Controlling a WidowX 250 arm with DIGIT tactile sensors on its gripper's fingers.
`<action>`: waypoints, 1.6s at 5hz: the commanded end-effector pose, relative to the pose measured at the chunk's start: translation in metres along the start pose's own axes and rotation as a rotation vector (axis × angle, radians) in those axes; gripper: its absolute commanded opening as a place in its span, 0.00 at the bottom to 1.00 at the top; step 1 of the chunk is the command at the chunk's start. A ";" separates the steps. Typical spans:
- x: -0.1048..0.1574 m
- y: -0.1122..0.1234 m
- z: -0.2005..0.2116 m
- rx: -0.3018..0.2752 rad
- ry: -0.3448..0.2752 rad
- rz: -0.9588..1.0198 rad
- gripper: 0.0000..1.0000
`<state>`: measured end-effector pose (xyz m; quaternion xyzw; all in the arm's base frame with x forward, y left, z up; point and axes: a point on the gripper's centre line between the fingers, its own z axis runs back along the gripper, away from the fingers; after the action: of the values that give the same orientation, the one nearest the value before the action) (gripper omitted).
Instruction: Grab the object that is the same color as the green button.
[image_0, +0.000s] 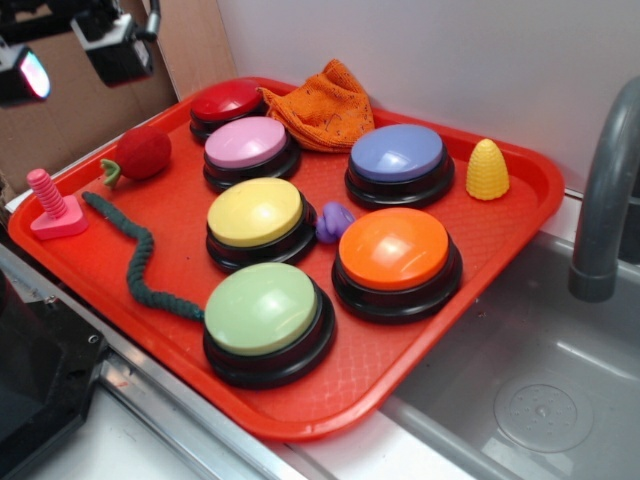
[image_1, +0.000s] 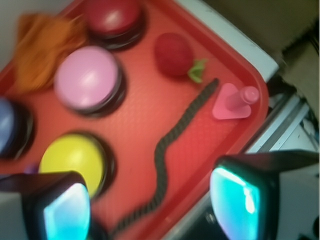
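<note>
Jaws of the gripper (image_1: 150, 212) spread wide, empty, above the green rope (image_1: 167, 147).

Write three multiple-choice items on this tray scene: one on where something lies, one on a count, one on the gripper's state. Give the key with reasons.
1. Where does the green rope lie on the red tray?
A. Beside the yellow corn
B. Along the edge by the pink bolt, reaching the green button
C. On the orange cloth

2. How many domed buttons are on the tray?
A. Four
B. Six
C. Eight

3. What is the gripper doing?
A. Open, holding nothing
B. Shut on the rope
C. Shut on the knitted strawberry

Key: 1 B, the rope runs from near the bolt to the green button. 2 B, red, pink, blue, yellow, orange and green. 3 A, the wrist view shows both fingers apart above the tray.
</note>
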<state>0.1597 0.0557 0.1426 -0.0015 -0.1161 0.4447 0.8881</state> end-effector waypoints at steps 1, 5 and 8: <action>0.019 0.020 -0.043 0.113 -0.140 0.201 1.00; 0.018 0.040 -0.121 0.166 -0.154 0.293 1.00; 0.019 0.041 -0.130 0.098 -0.114 0.262 0.00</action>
<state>0.1732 0.1029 0.0143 0.0517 -0.1434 0.5582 0.8156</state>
